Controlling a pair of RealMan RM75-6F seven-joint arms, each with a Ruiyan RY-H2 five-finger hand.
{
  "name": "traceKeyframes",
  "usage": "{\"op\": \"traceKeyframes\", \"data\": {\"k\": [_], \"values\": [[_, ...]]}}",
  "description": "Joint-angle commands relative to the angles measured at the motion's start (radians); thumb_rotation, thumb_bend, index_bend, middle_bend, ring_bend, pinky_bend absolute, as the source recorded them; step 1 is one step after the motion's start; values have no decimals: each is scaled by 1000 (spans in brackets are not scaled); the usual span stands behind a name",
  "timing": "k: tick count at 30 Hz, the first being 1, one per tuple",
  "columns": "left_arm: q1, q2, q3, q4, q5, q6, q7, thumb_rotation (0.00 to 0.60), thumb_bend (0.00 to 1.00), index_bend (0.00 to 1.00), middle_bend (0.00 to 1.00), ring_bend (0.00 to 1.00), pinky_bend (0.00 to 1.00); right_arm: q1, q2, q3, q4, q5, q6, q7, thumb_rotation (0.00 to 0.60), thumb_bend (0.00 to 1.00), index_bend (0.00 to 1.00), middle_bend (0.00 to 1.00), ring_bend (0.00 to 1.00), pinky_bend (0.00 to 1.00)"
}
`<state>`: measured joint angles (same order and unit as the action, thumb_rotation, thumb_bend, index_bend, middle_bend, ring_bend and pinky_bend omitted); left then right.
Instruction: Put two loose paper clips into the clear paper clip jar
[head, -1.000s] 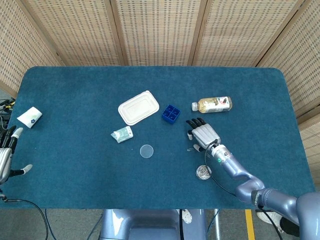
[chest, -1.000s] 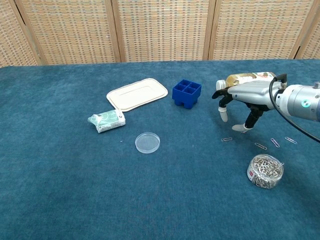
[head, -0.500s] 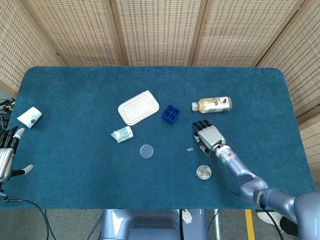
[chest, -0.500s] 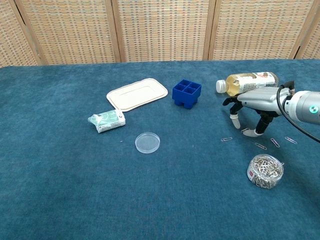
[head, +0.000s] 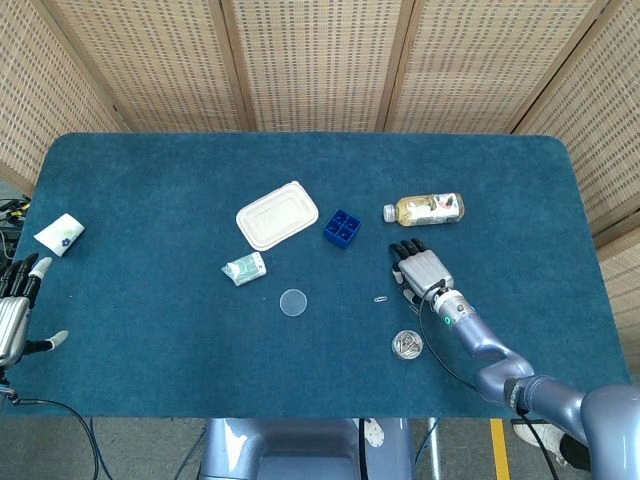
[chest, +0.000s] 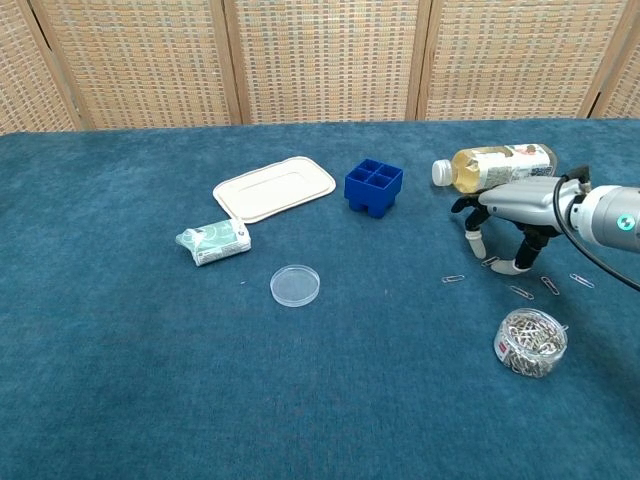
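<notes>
From overhead, the blue table carries a white lidded tray near the middle, a small blue divided box just to its side, and a drink bottle lying flat further along. A small wrapped packet lies below the tray, with a round clear lid nearby. The right robot hand hangs palm-down below the bottle, fingers spread, nothing visibly held. One paper clip lies just beside it, and the clear jar full of clips stands a little nearer the table's edge. At the far left edge, the left robot hand rests with fingers apart and empty, close to a white folded cloth.

From the chest camera, the right robot hand has its fingertips down at the table surface, spread, gripping nothing I can see. Loose paper clips lie around it: one to the side, others just under and past the fingers. The jar sits in front of these, apart from the hand. The bottle lies right behind the hand.
</notes>
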<state>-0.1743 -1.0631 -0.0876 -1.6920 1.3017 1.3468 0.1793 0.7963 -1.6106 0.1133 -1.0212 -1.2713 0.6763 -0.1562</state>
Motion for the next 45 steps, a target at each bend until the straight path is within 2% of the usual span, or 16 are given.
{"op": "traceKeyframes", "data": {"k": [1,8,14,27,31,35,40,45], "values": [[-1,0,1,-1,2,0,0,600,112,0,0,0,0,-1,0,-3,1,2,-1,-4,600,391,495,56,0,0],[0,1,2,-4,5,3,1,600,112,0,0,0,0,0,-7,-5,9,11,-3,-14,600,392,515,56,0,0],[0,0,4,-1,5,2,-2,600,112,0,0,0,0,-2,-18,-4,18,13,10,-16,600,392,599,75,0,0],[-1,1,5,1,7,2,-5,600,112,0,0,0,0,-11,-21,0,13,-10,59,11,600,392,641,103,0,0],[-2,2,5,0,6,1,-8,600,112,0,0,0,0,-19,24,9,-57,-31,100,28,600,393,642,105,0,0],[-2,5,6,-1,11,1,-12,600,112,0,0,0,0,-37,108,5,-193,-77,157,53,600,393,644,108,0,0],[-2,7,9,-1,18,2,-18,600,112,0,0,0,0,-68,220,-38,-367,-162,214,74,600,394,645,115,0,0],[1,9,12,-5,28,7,-19,600,112,0,0,0,0,-94,272,-76,-454,-222,255,80,600,395,646,121,0,0]]}}
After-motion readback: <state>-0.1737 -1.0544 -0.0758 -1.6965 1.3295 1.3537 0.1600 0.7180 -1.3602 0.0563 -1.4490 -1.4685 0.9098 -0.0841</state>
